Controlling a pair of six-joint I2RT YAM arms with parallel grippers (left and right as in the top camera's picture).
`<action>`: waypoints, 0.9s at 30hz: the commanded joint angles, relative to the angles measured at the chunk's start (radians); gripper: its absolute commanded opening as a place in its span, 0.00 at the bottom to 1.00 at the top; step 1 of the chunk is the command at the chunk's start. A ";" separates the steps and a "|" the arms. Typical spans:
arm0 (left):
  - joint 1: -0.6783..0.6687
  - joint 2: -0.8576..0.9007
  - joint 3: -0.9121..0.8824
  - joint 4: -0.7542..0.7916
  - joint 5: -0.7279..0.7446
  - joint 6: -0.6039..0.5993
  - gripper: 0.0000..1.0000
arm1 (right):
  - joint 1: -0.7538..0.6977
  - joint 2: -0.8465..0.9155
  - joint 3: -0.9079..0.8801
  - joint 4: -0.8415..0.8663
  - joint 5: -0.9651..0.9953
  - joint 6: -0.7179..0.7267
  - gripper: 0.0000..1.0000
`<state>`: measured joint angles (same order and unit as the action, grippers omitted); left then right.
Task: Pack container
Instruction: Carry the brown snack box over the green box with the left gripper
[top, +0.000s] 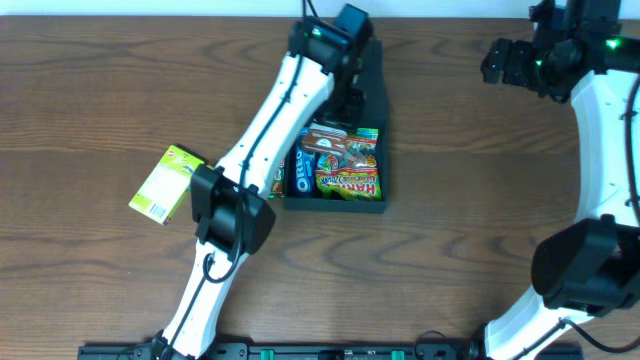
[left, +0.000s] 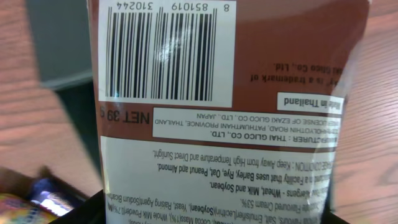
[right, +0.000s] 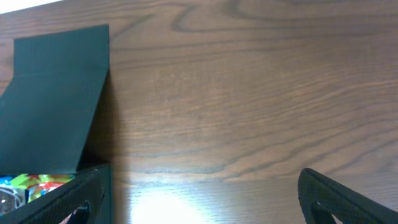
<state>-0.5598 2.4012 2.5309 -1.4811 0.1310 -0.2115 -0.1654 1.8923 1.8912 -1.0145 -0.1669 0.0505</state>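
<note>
Hovering over the far end of the container (top: 335, 207), mid-table, the left gripper (top: 347, 100) lets go of a brown snack pack (left: 249, 93); the right gripper (top: 500, 62), fingers spread, sits well off to its right.

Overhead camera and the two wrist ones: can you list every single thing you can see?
table: 1, brown wood, under everything
container: 1, dark teal-green, middle of the table, flap lid open at the far side
blue pack: 1, blue, inside the container, left side
Haribo pack: 1, many colours, inside the container, beside the blue pack
green-yellow pack: 1, green and yellow, on the table left of the container, apart from it
brown pack: 1, brown and white with a barcode, being let go over the container
left gripper: 1, dark, over the container, letting go of the brown pack
right gripper: 1, dark, open and empty, over bare table right of the container
</note>
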 joint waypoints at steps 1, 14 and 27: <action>-0.039 0.004 -0.050 0.017 -0.008 -0.131 0.65 | -0.013 0.008 -0.001 0.009 -0.006 -0.034 0.99; -0.086 0.005 -0.174 0.072 -0.053 -0.351 0.66 | -0.013 0.008 -0.001 0.009 -0.006 -0.068 0.99; -0.121 0.005 -0.171 0.101 -0.046 -0.326 0.95 | -0.013 0.008 -0.001 0.004 -0.006 -0.068 0.99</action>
<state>-0.6815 2.4016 2.3569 -1.3788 0.0975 -0.5522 -0.1699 1.8923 1.8912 -1.0080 -0.1673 0.0021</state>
